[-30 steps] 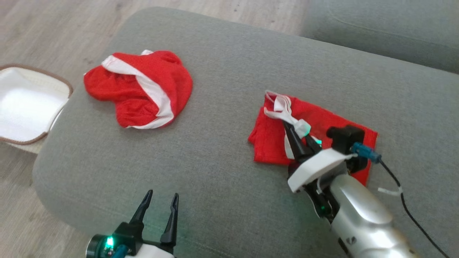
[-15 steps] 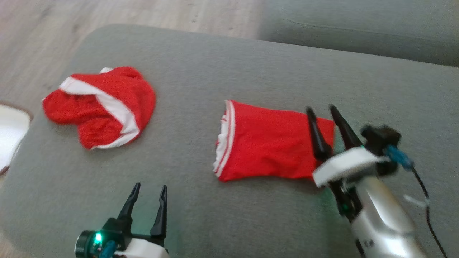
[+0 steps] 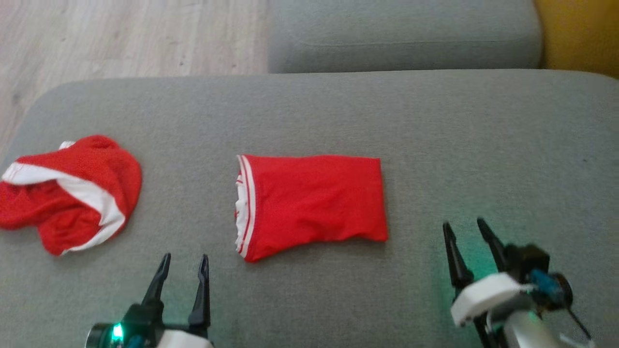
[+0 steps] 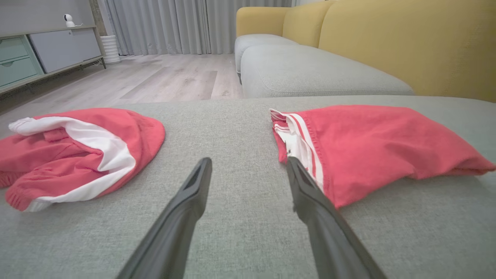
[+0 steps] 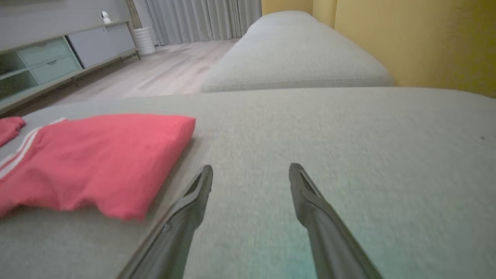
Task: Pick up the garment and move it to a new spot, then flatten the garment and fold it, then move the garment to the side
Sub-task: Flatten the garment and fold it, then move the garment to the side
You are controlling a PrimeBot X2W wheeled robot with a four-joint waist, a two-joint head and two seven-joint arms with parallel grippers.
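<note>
A folded red garment [image 3: 312,200] with white stripes along its left edge lies flat in the middle of the grey sofa cushion [image 3: 435,125]; it also shows as the red garment [image 4: 379,143] on the right of the left wrist view and as the garment [image 5: 89,162] on the left of the right wrist view. My left gripper [image 3: 185,262] hovers open near the cushion's front edge, left of and below the garment. My right gripper [image 3: 465,226] stands open to the garment's lower right, holding nothing.
A second, crumpled red and white garment [image 3: 67,193] lies at the cushion's left end. Another grey cushion [image 3: 401,34] sits behind, with a yellow backrest [image 4: 407,42] to the right. Wooden floor [image 3: 121,34] lies beyond the far left edge.
The head camera has turned right. My right gripper let go of the folded garment and drew back to its lower right, open. The garment now lies flat and smooth.
</note>
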